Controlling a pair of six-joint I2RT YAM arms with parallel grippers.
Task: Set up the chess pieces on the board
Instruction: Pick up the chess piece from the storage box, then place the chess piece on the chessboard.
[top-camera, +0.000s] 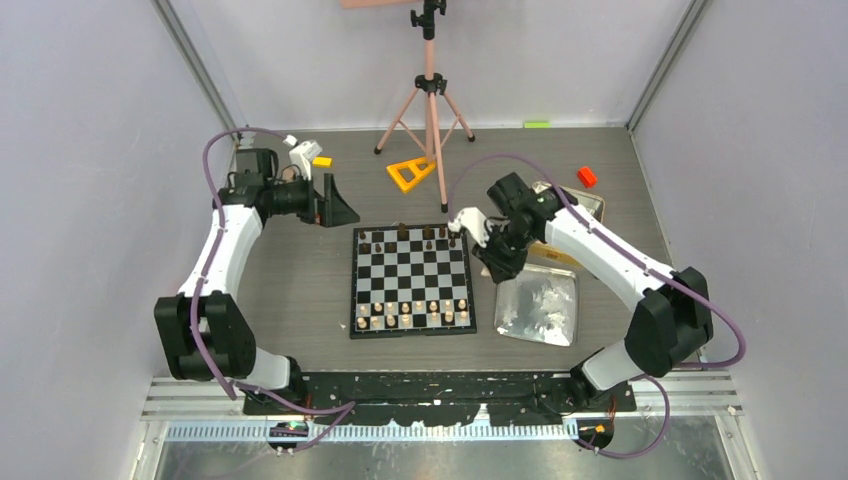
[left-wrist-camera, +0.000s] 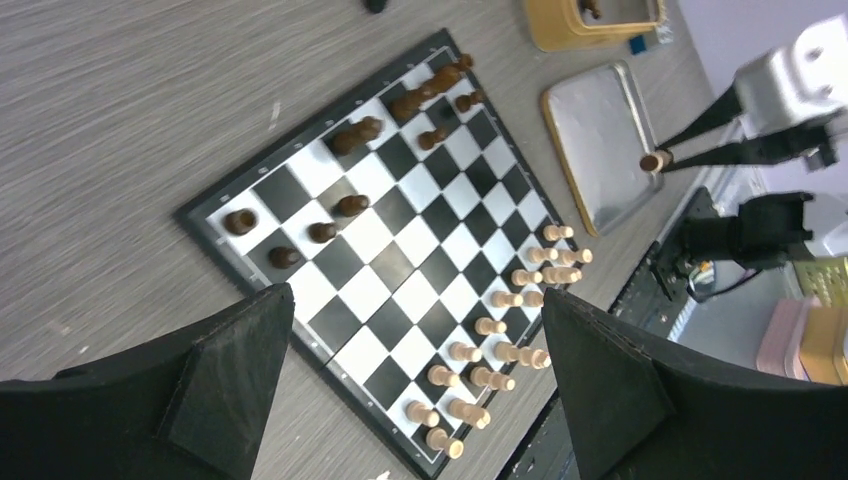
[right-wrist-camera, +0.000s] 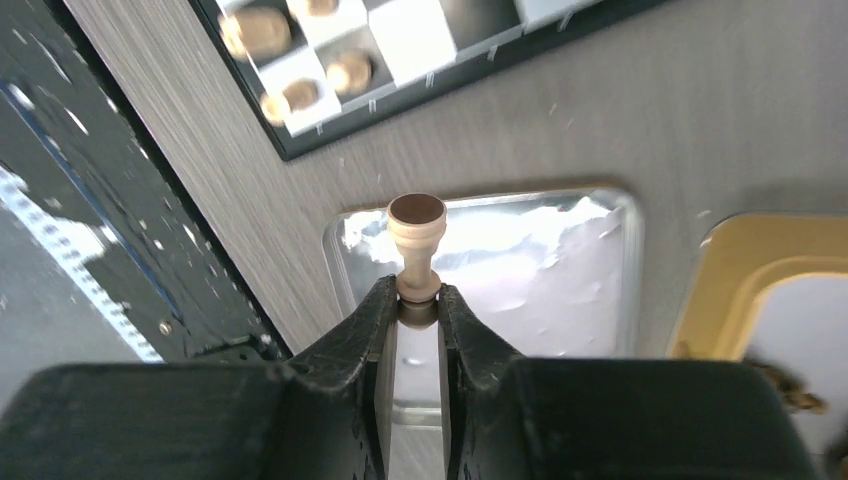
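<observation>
The checkered board (top-camera: 412, 280) lies at the table's middle. Light tan chess pieces (top-camera: 410, 315) fill its two near rows, and dark brown pieces (top-camera: 405, 238) stand along its far rows. My right gripper (right-wrist-camera: 417, 295) is shut on a light tan piece (right-wrist-camera: 416, 240), pinched by its head with the dark felt base pointing away. It hangs over the silver tray's (right-wrist-camera: 560, 260) edge, just right of the board (right-wrist-camera: 420, 90). In the top view this gripper (top-camera: 497, 262) sits between board and tray. My left gripper (left-wrist-camera: 415, 295) is open and empty, held high off the board's far left corner (top-camera: 340, 205).
The silver tray (top-camera: 540, 305) lies right of the board, with a gold-rimmed tin (top-camera: 575, 205) behind it. A pink tripod (top-camera: 430, 100) stands at the back. A yellow triangle block (top-camera: 410, 173), a small yellow block (top-camera: 322, 161) and a red block (top-camera: 587, 176) lie behind the board.
</observation>
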